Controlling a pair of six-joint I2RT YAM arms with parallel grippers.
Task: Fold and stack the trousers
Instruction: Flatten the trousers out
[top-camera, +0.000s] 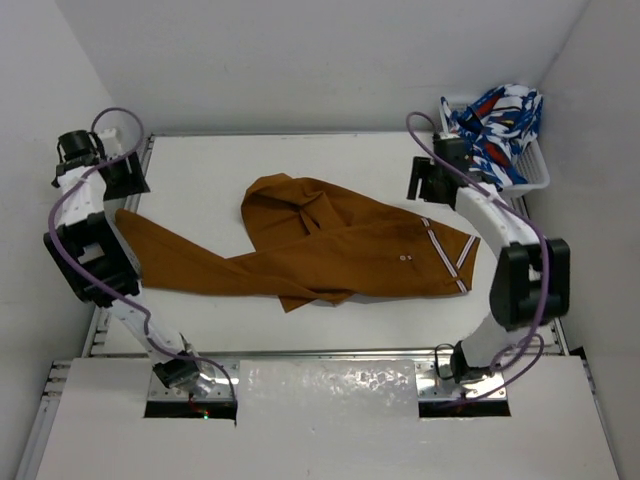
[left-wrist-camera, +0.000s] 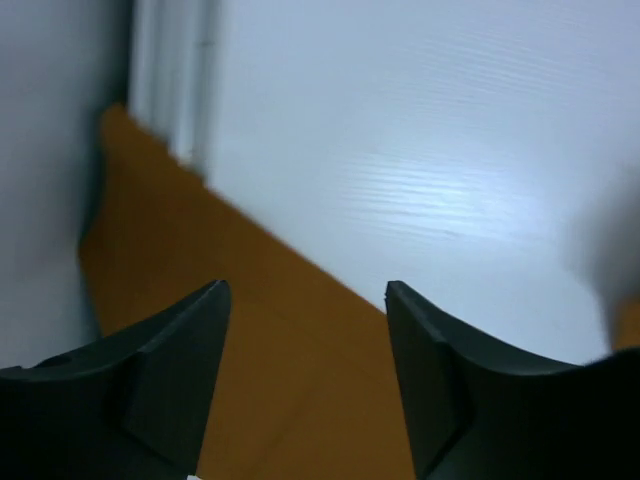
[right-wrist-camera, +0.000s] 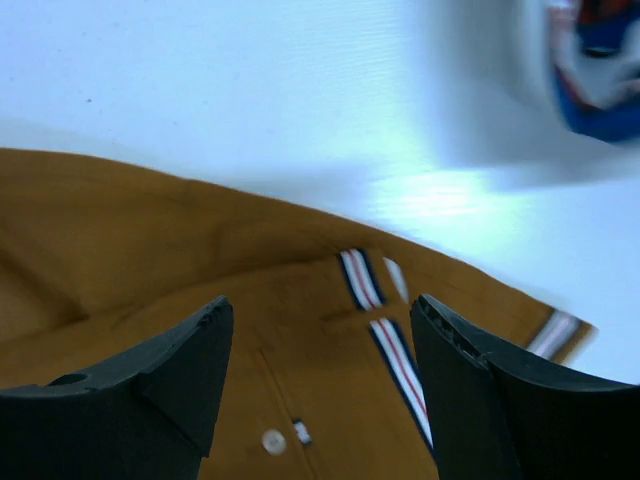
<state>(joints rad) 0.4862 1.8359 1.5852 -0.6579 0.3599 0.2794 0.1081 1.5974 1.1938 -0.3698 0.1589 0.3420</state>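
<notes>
The mustard-brown trousers lie spread on the white table. Their striped waistband is at the right, one leg reaches far left and the other is bunched toward the back. My left gripper hovers open over the end of the left leg, and brown cloth shows between its empty fingers. My right gripper stands open just above the waistband. Its wrist view shows the striped edge and a pale button below the gripper. Neither gripper holds cloth.
A white basket with blue-white-red patterned clothes sits at the back right corner, close behind the right wrist; the clothes also show in the right wrist view. Walls enclose the table on three sides.
</notes>
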